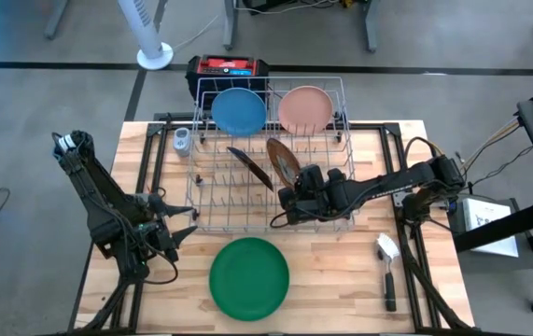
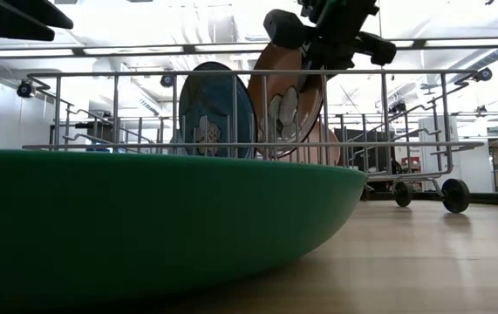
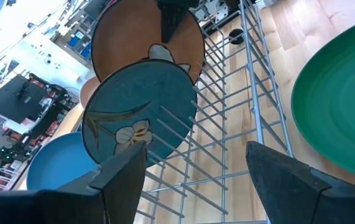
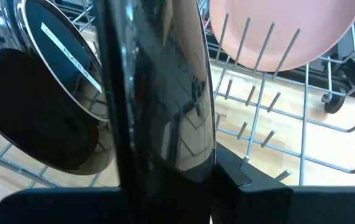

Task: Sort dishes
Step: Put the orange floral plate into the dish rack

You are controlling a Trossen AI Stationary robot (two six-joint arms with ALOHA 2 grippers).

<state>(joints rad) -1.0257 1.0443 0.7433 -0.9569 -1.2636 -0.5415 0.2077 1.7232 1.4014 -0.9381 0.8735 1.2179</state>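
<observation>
The right gripper [image 1: 289, 194] clamps an orange-brown plate [image 1: 283, 161] upright in the wire rack [image 1: 341, 217]; the left gripper [image 1: 184, 227] waits wide open.

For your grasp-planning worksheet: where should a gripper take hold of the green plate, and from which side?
Grip the green plate at its raised rim, probably on the edge facing the open left gripper, coming in low from that side. It lies flat on the table, so only the upturned edge gives the fingers purchase.

The wire rack [image 1: 268, 154] is crowded: a blue plate [image 1: 239, 111] and pink plate [image 1: 305, 109] at the back, a blue-grey plate and a brown plate [image 1: 283, 161] in the middle. The rack's left side is open. A green plate [image 1: 249, 277] fills the table in front.
</observation>
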